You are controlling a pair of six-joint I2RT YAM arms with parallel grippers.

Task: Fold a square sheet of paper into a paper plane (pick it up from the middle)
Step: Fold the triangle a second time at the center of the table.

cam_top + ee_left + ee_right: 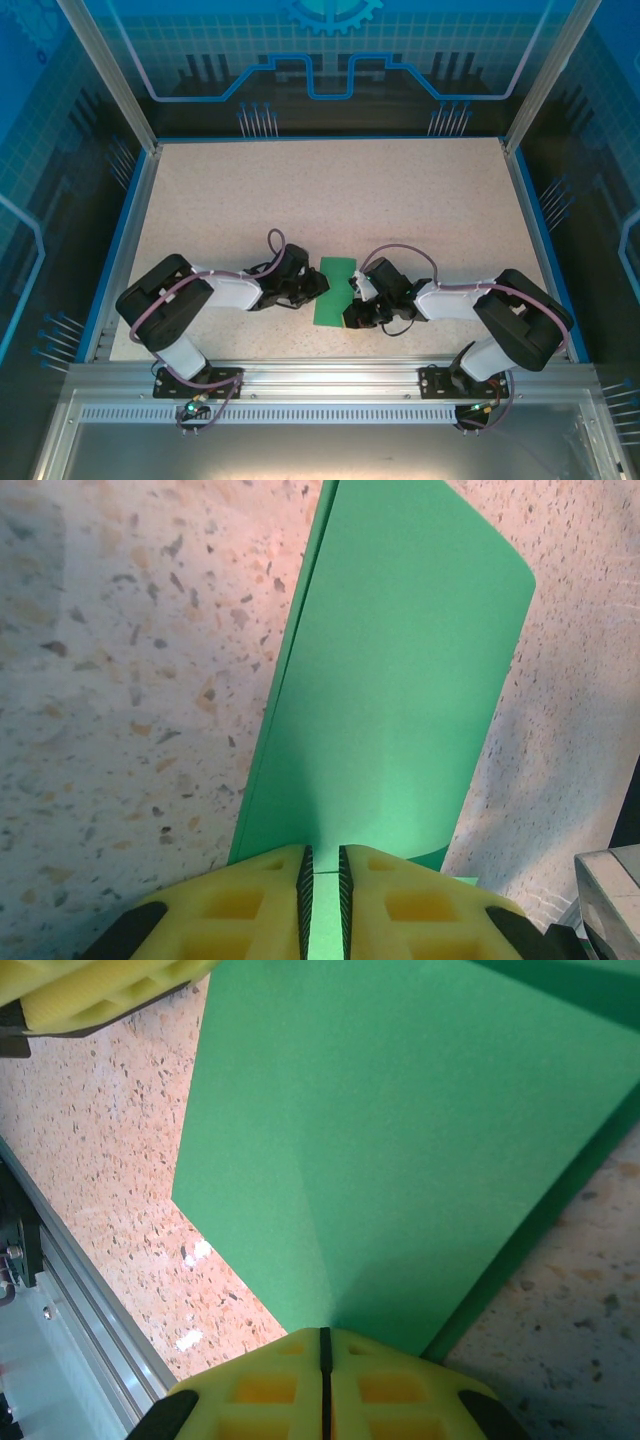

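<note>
The square sheet of paper (334, 288) is bright green and lies folded into a narrower layered strip on the table between both arms. My left gripper (317, 287) sits at its left edge. In the left wrist view the yellow fingers (250, 900) stand a narrow gap apart at the left gripper (324, 868), and the flat paper (400, 680) shows through that gap. My right gripper (356, 301) is at the strip's right edge. Seen from the right wrist, the right gripper (324, 1335) is shut on the paper (400, 1130), and a soft crease runs out from the jaws.
The speckled tabletop (330, 200) stretches away behind the paper. An aluminium rail (330, 375) runs along the near edge, and in the right wrist view this rail (60, 1290) lies close to the paper's corner. A left fingertip (100, 990) shows in the right wrist view.
</note>
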